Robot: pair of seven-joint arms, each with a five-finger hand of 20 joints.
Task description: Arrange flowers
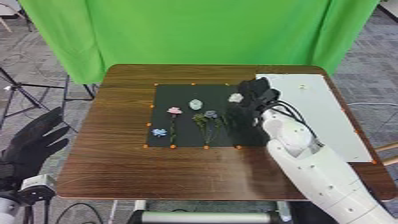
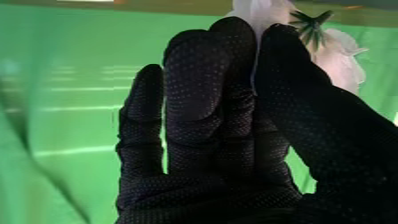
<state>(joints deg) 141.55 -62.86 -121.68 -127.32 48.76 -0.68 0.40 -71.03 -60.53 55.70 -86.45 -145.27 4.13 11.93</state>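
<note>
**We hold a white flower [image 1: 235, 98] in our right hand [image 1: 257, 95]**

Nearest to us, our left hand [image 1: 34, 142] is off the left edge of the brown table [image 1: 160, 175], its fingers long and slightly spread, nothing in them.

Moving away from us, we find a blue flower [image 1: 159, 132] low on the left part of the dark mat [image 1: 191, 91]. To its right, a pink flower [image 1: 174, 110] lies with its stem pointing back towards us. Right of that we have a green sprig [image 1: 200, 119] and, close beside it, a greyish purple flower [image 1: 210, 114], their stems also running our way. A pale, mint-tinted flower [image 1: 195, 104] lies a little farther off, between the pink and the purple ones.

Farther still, our right hand is over the mat's far right part, near the white sheet [image 1: 339, 127]. The white flower is just to the left of its fingertips in the head view. In the right wrist view, our right hand [image 2: 222, 192] has its fingers nearly straight and close together, except for one set slightly apart; the thumb pinches the white flower against them. Its petals and green base stick out past the tips.

Beyond the table we see a green curtain [image 1: 204, 32].
</note>
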